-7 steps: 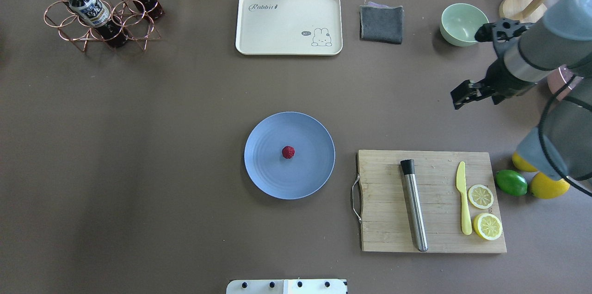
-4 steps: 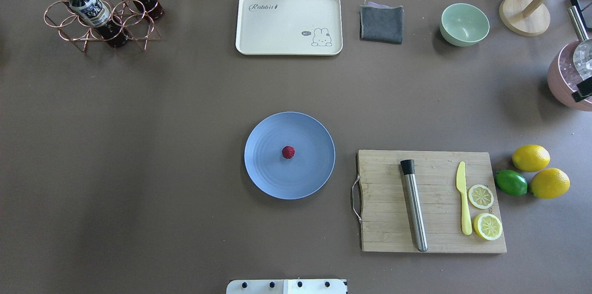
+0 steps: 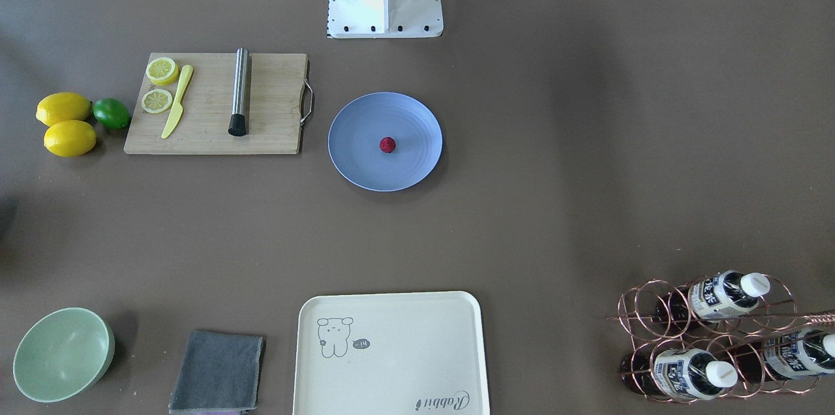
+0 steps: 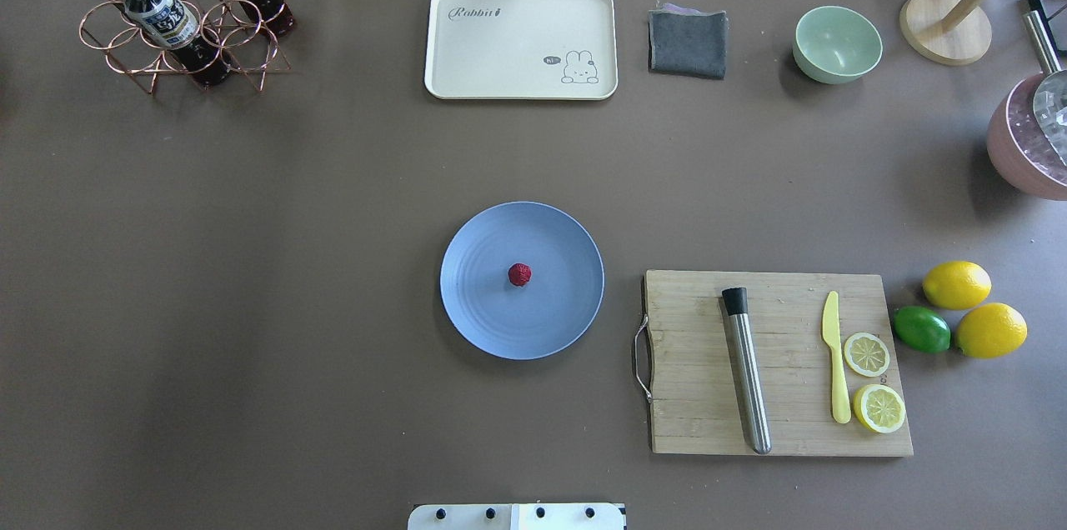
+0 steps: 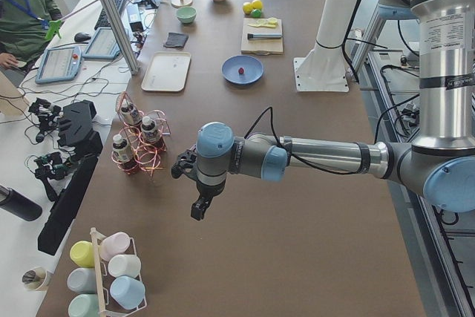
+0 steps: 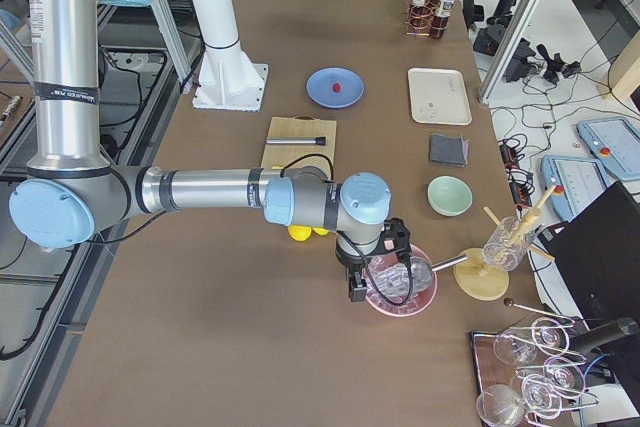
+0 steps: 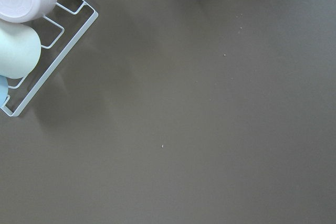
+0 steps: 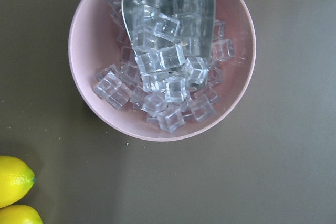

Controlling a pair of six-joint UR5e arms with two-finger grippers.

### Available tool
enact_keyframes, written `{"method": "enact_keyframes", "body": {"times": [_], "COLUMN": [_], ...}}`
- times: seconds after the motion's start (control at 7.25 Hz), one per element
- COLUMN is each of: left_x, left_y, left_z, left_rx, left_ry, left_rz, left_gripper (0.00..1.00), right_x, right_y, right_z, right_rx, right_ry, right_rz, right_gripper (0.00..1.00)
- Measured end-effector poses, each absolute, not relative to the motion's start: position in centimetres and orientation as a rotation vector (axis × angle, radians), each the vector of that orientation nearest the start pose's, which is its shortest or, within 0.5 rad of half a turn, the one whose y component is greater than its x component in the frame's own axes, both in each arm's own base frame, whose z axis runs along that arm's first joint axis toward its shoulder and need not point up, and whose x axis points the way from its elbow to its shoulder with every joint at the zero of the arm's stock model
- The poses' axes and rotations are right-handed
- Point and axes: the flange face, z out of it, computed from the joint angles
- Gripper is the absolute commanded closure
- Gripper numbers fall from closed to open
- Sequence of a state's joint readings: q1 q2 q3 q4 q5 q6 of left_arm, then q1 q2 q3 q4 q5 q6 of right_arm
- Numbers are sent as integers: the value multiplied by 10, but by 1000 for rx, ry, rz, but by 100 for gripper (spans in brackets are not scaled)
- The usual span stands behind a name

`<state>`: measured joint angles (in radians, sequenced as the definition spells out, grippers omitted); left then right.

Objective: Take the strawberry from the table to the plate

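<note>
The dark red strawberry (image 4: 519, 274) (image 3: 387, 145) lies at the middle of the round blue-grey plate (image 4: 483, 322) (image 3: 355, 160), which rests on the brown table (image 4: 250, 263). Neither gripper shows in the overhead or front views. In the exterior left view my left gripper (image 5: 197, 210) hangs over bare table far from the plate, beyond the bottle rack (image 5: 137, 139). In the exterior right view my right gripper (image 6: 356, 290) hovers at the pink ice bowl (image 6: 400, 302), well away from the plate (image 6: 322, 93). Whether either is open or shut, I cannot tell.
Right of the plate lies a wooden cutting board (image 4: 692, 397) with a steel rod, a yellow knife and lemon halves. Lemons (image 4: 957, 284) and a lime sit beyond it. A cream tray (image 4: 500, 55), grey cloth (image 4: 688, 42) and green bowl (image 4: 836, 42) line the far edge.
My right arm has drawn back to the right and left the overhead view. The strawberry and the plate have stayed where they were.
</note>
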<state>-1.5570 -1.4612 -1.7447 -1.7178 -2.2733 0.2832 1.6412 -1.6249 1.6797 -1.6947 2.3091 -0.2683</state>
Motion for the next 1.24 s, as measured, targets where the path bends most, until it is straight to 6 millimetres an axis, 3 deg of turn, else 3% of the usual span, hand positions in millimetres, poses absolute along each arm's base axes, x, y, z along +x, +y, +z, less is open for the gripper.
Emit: {"method": "enact_keyframes", "body": {"times": [0.28, 0.69, 1.24], "left_x": [-62, -62, -62], "left_y": [-459, -460, -461], "left_z": [613, 611, 610], "left_rx": [299, 306, 308], "left_ry": [670, 669, 668], "left_rz": [360, 364, 365], "left_gripper": [2, 2, 2], "right_x": [113, 115, 118], "right_y": [-442, -429, -427], "right_z": [660, 667, 667], "right_rx": [53, 46, 49], "right_ry": [-749, -761, -765], "right_rz": [-135, -122, -115], "right_gripper": [0, 0, 0]}}
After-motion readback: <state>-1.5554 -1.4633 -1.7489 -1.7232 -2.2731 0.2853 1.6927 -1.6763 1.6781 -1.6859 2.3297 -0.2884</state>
